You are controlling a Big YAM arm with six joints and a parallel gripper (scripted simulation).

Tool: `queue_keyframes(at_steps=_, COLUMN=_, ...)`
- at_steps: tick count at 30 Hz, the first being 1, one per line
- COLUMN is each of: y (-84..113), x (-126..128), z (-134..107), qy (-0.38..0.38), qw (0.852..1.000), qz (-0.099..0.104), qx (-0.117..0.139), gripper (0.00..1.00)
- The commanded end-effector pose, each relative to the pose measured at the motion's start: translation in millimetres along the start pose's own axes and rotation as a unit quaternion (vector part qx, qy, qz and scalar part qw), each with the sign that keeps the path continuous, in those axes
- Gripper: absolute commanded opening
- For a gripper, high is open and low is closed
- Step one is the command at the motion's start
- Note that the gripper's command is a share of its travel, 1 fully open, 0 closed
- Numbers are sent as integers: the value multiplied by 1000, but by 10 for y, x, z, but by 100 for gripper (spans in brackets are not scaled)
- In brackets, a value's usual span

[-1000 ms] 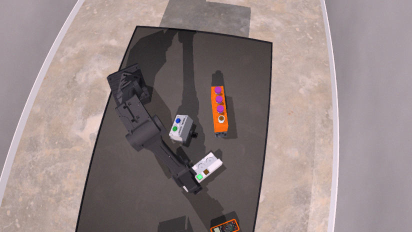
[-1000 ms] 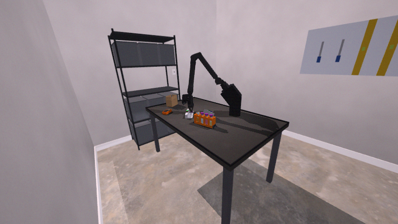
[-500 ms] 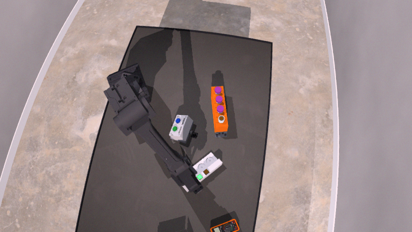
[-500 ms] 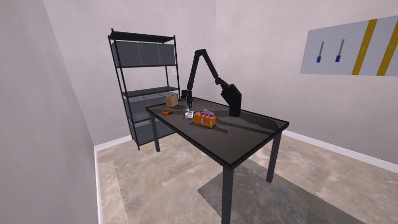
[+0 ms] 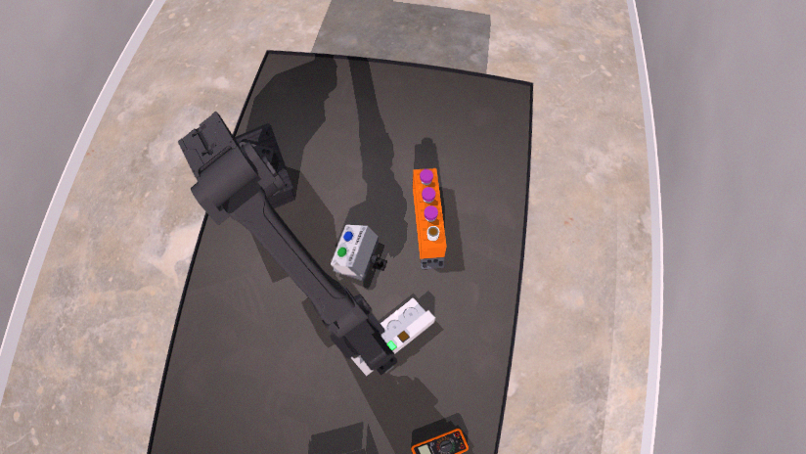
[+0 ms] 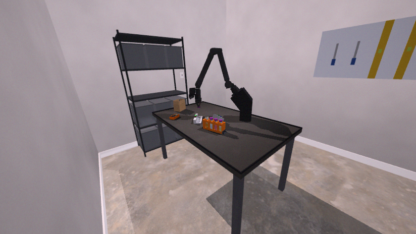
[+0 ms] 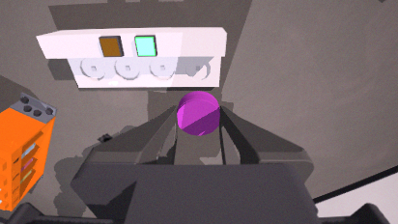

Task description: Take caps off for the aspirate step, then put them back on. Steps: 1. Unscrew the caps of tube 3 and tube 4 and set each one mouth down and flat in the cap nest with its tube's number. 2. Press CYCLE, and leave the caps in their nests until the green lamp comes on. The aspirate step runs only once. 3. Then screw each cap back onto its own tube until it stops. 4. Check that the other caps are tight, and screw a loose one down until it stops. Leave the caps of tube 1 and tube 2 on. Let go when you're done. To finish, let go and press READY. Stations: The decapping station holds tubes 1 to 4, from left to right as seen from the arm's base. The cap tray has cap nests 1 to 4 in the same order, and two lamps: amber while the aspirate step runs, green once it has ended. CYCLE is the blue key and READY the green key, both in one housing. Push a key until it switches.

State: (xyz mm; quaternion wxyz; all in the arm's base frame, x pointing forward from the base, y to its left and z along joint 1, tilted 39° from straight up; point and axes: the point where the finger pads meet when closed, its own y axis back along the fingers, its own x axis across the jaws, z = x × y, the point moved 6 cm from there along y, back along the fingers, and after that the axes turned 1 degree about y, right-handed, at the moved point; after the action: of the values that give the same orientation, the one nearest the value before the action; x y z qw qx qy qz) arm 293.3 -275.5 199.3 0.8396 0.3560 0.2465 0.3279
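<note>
End effector: narrow and shut on a purple round cap (image 6: pixel 198 107) (image 7: pixel 198 116); our black two-finger end effector (image 5: pixel 369 346) (image 6: pixel 198 105) (image 7: pixel 198 112) has it by the sides, clear of the white cap tray (image 5: pixel 422 323) (image 6: pixel 195 120) (image 7: pixel 203 41).
Green lamp: the square green lamp (image 5: pixel 391 344) (image 7: pixel 145 46) is lit, the square amber lamp (image 5: pixel 403 336) (image 7: pixel 110 46) dark, so we judge recapping is allowed.
Tube 4: the uncapped tube with a white rim (image 5: pixel 432 233), at 6 o'clock in the row from overhead, awaits this cap.
Carry: from above the desk (image 5: pixel 479 141) (image 6: pixel 232 151) (image 7: pixel 309 97), we should go towards 1 o'clock in the top view, high enough to miss the tube tops.
Screwing: we should centre the cap mouth down, lower it level, and turn with light downward pressure until it stops; tilt could cross the thread.
Cap nests: all four look vacant.
Decapping station: the orange block (image 5: pixel 432 250) (image 6: pixel 204 123) (image 7: pixel 19 118) holds four tubes, three wearing purple caps; their tightness we cannot tell. Coloured contents show through its side.

Gripper (image 6: pixel 198 106) (image 7: pixel 198 112) now higher above cap tray (image 5: pixel 418 322) (image 6: pixel 198 120) (image 7: pixel 145 72), lifting purple cap (image 6: pixel 199 107) (image 7: pixel 198 116); arm's elbow (image 5: pixel 222 180) (image 6: pixel 215 50) raised and pulled back toward base.
</note>
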Motion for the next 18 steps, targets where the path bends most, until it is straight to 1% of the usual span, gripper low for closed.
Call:
queue_keyframes(at_steps=1, y=172, x=43, z=-58, qy=-1, qw=1000, qz=3, qx=9, gripper=0)
queue_keyframes(at_steps=2, y=217, x=43, z=-58, qy=-1, qw=1000, qz=3, qx=9, gripper=0)
queue_keyframes(at_steps=5, y=213, x=18, z=-61, qy=-4, qw=1000, qz=1, qx=9, gripper=0)
queue_keyframes(at_steps=6, y=98, x=25, z=-123, qy=-3, qw=1000, qz=1, qx=27, gripper=0)
queue_keyframes(at_steps=18, y=97, x=25, z=-123, qy=-1, qw=1000, qz=1, qx=27, gripper=0)
